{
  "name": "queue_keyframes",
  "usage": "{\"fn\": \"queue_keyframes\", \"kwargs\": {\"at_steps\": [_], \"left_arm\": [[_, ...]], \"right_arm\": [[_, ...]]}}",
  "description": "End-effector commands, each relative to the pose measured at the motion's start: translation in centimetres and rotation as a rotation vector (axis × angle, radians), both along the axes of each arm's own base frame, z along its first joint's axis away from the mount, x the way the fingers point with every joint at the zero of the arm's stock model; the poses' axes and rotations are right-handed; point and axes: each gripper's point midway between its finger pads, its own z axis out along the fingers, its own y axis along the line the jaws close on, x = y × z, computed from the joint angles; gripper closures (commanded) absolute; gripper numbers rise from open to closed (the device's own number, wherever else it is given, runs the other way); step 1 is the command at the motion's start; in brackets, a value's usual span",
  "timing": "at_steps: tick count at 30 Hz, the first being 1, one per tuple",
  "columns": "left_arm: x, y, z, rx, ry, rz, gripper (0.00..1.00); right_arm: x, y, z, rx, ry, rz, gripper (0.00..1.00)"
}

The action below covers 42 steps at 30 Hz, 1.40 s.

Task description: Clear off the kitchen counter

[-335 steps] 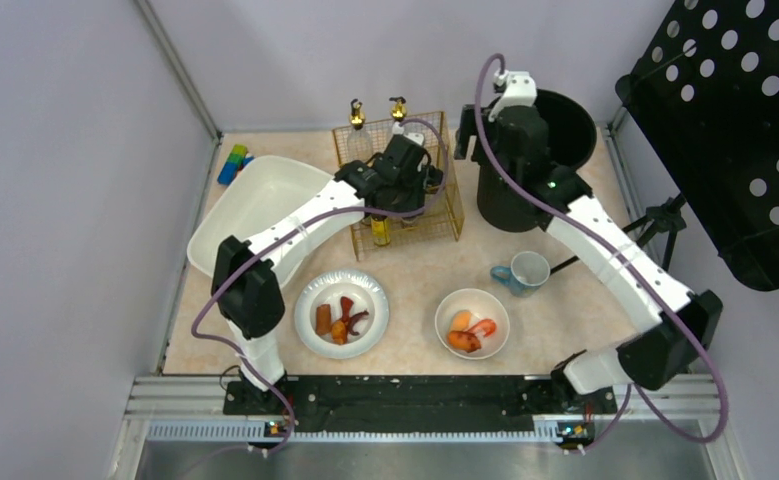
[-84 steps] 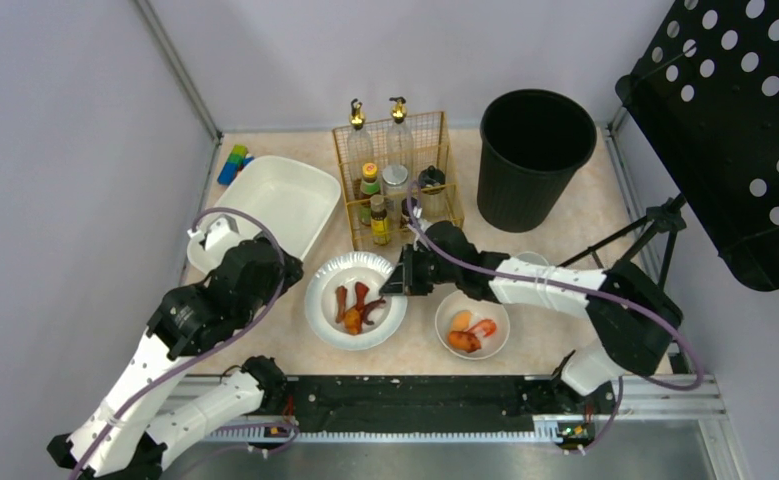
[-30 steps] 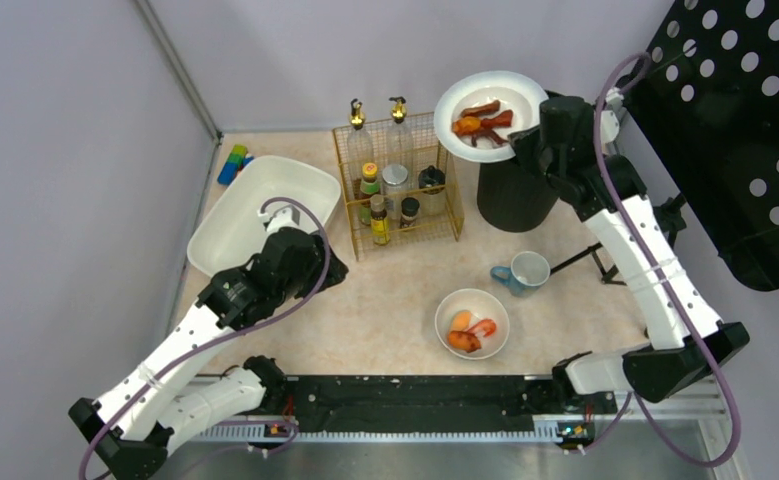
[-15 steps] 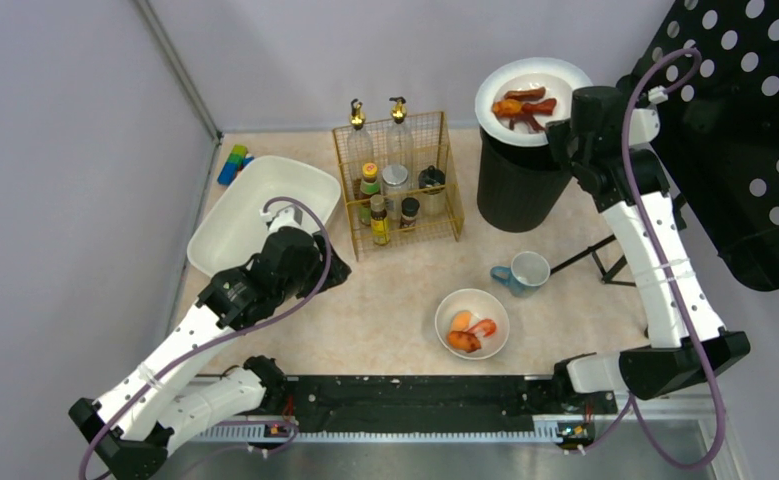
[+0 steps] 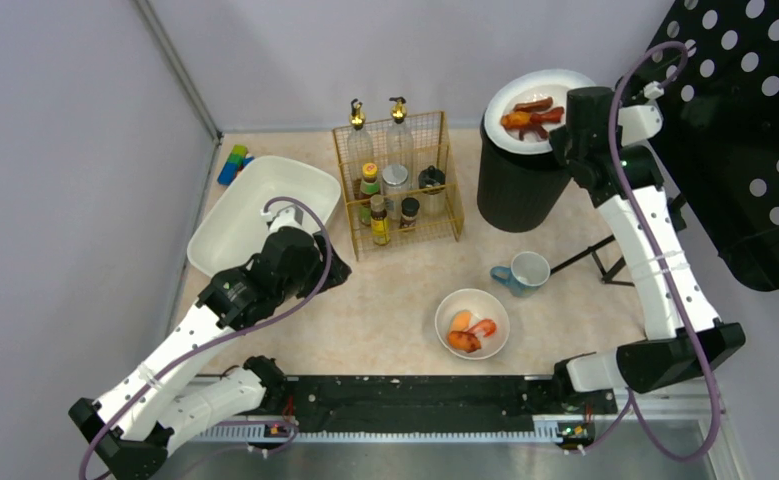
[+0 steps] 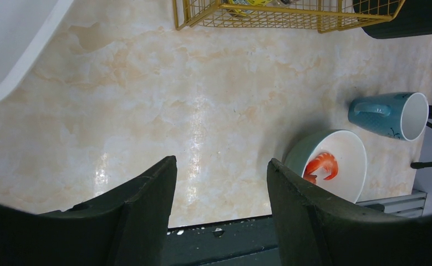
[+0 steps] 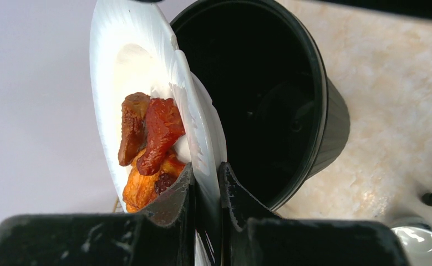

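My right gripper [image 7: 206,172] is shut on the rim of a white paper plate [image 5: 525,92] [image 7: 147,72], held high over the black bin [image 5: 525,180] [image 7: 269,100] at the back right. Brown and orange food scraps [image 5: 529,115] [image 7: 147,144] lie on the plate, which tilts. My left gripper [image 6: 222,166] hangs open over the bare kitchen counter [image 5: 395,300] [image 6: 202,100], holding nothing; its arm [image 5: 285,265] is near the white tub [image 5: 255,205]. A white bowl [image 5: 472,322] [image 6: 335,166] with shrimp and orange pieces sits at the front. A teal mug [image 5: 520,272] [image 6: 391,113] stands upright.
A gold wire rack [image 5: 397,185] [image 6: 285,14] with bottles and jars stands at the back middle. Blue and green blocks [image 5: 233,163] lie in the back left corner. A black perforated panel [image 5: 735,130] on a tripod stands on the right. Grey walls edge the counter.
The right arm has carried the plate from left of the bin to over its mouth and tilted it slightly. The left arm has moved away from the rack, jaws open wider than before.
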Motion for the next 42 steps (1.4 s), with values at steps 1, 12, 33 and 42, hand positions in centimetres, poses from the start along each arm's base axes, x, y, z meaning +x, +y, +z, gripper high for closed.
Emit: {"fn": "queue_keyframes", "kwargs": {"at_steps": [1,12,33,42], "left_arm": [[0.7,-0.7,1.2,-0.031,-0.042,-0.012,0.35],[1.0,-1.3,0.7,-0.028,-0.027,-0.028,0.35],[1.0,-1.3,0.5,-0.014,-0.027,-0.038,0.35],[1.1,-1.6,0.0,-0.015,-0.014,-0.047,0.35]], "right_arm": [[1.1,-1.5,7.4,0.011,-0.245,-0.073,1.0],[1.3,-3.2,7.2,-0.094,-0.204,-0.121,1.0],[3.6,-3.7,4.9,-0.235,-0.108,-0.094,1.0],[3.2,-3.7,3.8,-0.249,-0.095,-0.08,1.0]]}}
